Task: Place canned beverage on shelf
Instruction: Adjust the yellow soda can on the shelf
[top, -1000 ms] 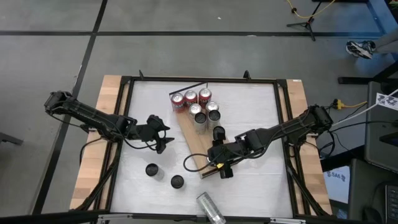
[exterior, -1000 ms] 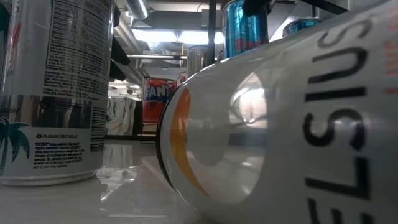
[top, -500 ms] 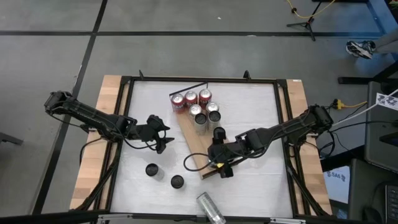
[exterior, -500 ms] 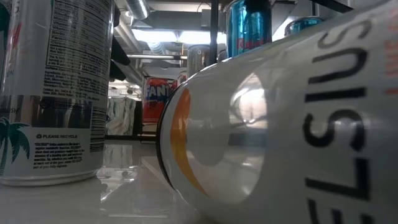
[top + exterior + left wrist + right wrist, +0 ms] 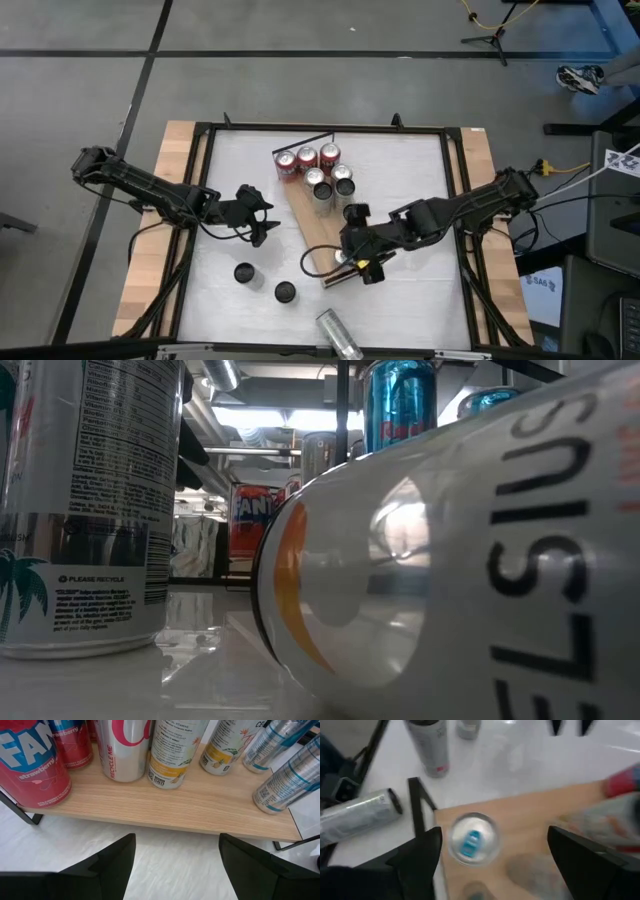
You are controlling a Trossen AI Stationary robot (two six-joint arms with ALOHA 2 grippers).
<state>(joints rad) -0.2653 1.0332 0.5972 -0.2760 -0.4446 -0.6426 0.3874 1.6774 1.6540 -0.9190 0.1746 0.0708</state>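
The shelf (image 5: 318,225) is a light wooden board lying slantwise on the white table, with several upright cans (image 5: 318,170) crowded on its far end. A blue can (image 5: 472,840) stands upright on the board's near end beside the black rail (image 5: 417,800); it also shows in the low view (image 5: 400,405). My right gripper (image 5: 502,865) hovers open above this can, fingers spread on either side and clear of it. My left gripper (image 5: 262,222) waits open over the table left of the shelf, facing the cans (image 5: 175,870).
Two loose cans (image 5: 243,272) (image 5: 285,291) stand on the table near the front. A silver can (image 5: 338,335) lies on its side at the front edge and fills the low view (image 5: 450,560). The table's black frame (image 5: 205,130) rims the white top.
My right gripper has let go of the blue can and risen off it; in the low view the dark fingers at the can's top are gone. The can stays upright on the shelf's near end.
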